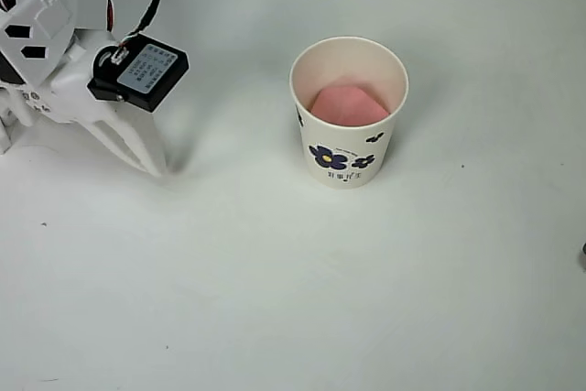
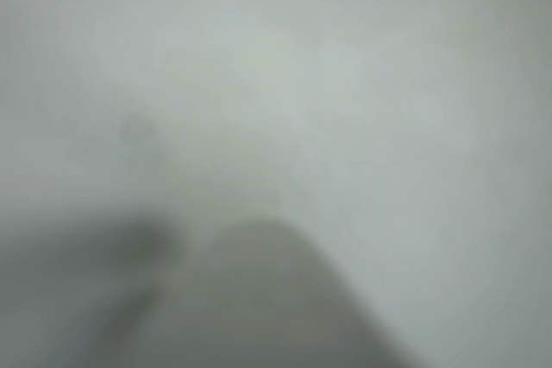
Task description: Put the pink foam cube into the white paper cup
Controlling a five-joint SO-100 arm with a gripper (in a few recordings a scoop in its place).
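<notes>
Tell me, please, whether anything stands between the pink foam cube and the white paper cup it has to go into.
Nothing visible does: the pink foam cube already lies inside the white paper cup. The gripper rests on the table, apart from the cup, at the left of the overhead view.

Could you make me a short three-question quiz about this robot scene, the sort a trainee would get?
1. True or false: the pink foam cube lies on the table beside the white paper cup.
2. In the overhead view, the gripper is: A) above the cup, B) left of the cup, down near the table, C) right of the cup.
3. What decorates the cup's side?

Key:
1. False. The cube sits inside the cup.
2. B. It is well apart from the cup and holds nothing; its fingers look closed together.
3. Dark blue flowers with yellow centres, plus small print.
</notes>
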